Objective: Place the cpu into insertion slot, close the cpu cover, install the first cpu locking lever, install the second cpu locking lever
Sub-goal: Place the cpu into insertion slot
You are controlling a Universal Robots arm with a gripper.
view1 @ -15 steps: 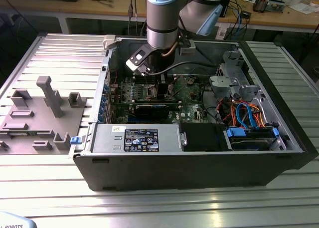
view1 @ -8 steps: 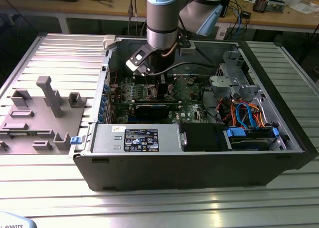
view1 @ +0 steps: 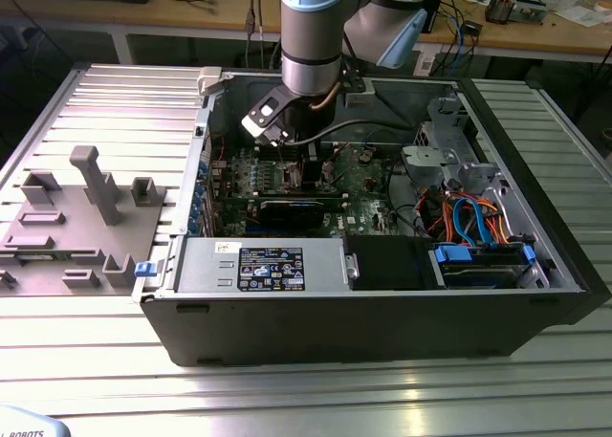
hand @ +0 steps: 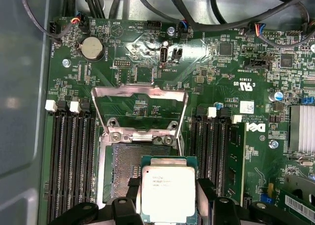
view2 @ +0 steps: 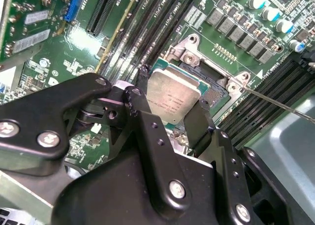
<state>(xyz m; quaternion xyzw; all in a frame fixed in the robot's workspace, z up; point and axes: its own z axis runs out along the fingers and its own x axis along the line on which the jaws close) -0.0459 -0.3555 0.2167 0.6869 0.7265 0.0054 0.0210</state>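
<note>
**Exterior view.** The arm (view1: 311, 35) reaches down into the open case (view1: 382, 313) on the desk (view1: 306, 389), over the board's far part, towards the exterior view's left.

**Second wrist view.** The end effector (view2: 167, 102) is clenched on the cpu (view2: 172, 97), with a finger against each of two opposite edges. The chip partly overlaps the socket (view2: 209, 77). A thin lever rod (view2: 275, 103) stands free just beside the socket.

**First wrist view.** The cpu (hand: 166, 193) covers one edge of the socket (hand: 123, 168) and appears unseated. The cover (hand: 140, 90) stands raised. Judged progress: insertion is under way, and closing the cover and latching both levers remain.
</note>
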